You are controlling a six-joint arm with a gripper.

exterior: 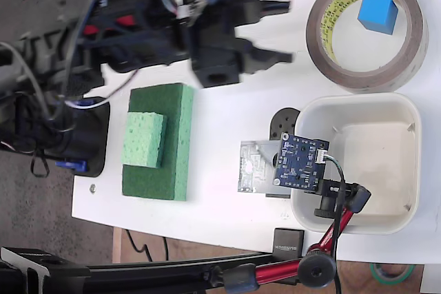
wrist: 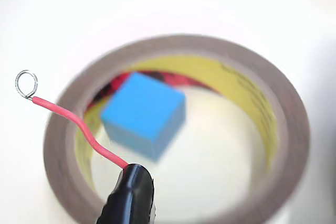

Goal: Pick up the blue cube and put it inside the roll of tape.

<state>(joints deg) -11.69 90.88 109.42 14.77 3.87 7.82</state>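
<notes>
The blue cube rests on the table inside the roll of tape, close to the ring's upper right wall in the fixed view. In the wrist view the blue cube sits left of centre within the brown roll of tape, against its yellow printed core. My gripper is to the left of the roll, apart from it. It is open, with nothing between the fingers. A black fingertip carries a red wire ending in a small ring.
A white square tub stands just below the tape. A dark-blue circuit board on a red clamp arm overlaps its left rim. Green sponge blocks lie lower left. The table's left edge and cables are nearby.
</notes>
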